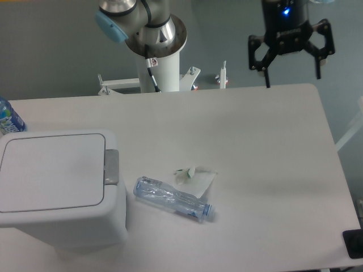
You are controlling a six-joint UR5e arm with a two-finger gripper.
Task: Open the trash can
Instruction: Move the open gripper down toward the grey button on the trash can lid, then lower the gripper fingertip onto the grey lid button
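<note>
One trash can (pixel 57 190) stands at the table's (pixel 266 147) near left corner, a white boxy bin with its flat lid (pixel 52 171) closed. A single grey push tab (pixel 111 167) sits on the rim at the lid's right edge, facing the middle of the table.

Just to the right of the bin lies one crushed clear bottle (pixel 173 199), on its side with the cap end toward the right. One crumpled white wrapper (pixel 195 177) touches or lies just behind it. At the far left edge, behind the bin, part of one blue-labelled bottle (pixel 9 118) shows.

One gripper (pixel 291 71) hangs in the air above the table's far right edge, well apart from the bin, its two fingers spread wide with nothing between them. Nothing lies on the lid or against the tab. The arm's base column (pixel 157 62) rises behind the table's far edge.
</note>
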